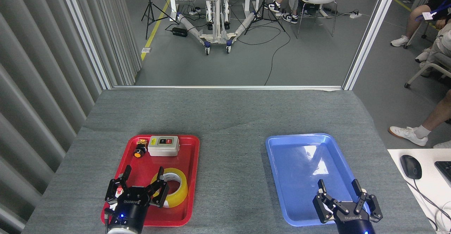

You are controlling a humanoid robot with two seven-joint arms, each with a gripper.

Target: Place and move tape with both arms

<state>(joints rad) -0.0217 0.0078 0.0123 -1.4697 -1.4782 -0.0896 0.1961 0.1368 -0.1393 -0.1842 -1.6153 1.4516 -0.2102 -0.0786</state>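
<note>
The tape (pixel 175 188), a yellow translucent roll with a white core, lies flat in the near right part of the red tray (pixel 160 218). My left gripper (pixel 143 172) hovers open over the tray's near half, its right finger reaching across the roll's left rim and its left finger well clear of the roll. My right gripper (pixel 339 185) stands open over the near end of the blue tray (pixel 282 156), with nothing between its fingers.
In the red tray's far end sit a grey switch box (pixel 163 146) and a small orange push-button (pixel 139 152). The grey table ends at a metal rail (pixel 225 87) at the back. A white desk with a mouse (pixel 411 166) stands at right; seated people are beyond.
</note>
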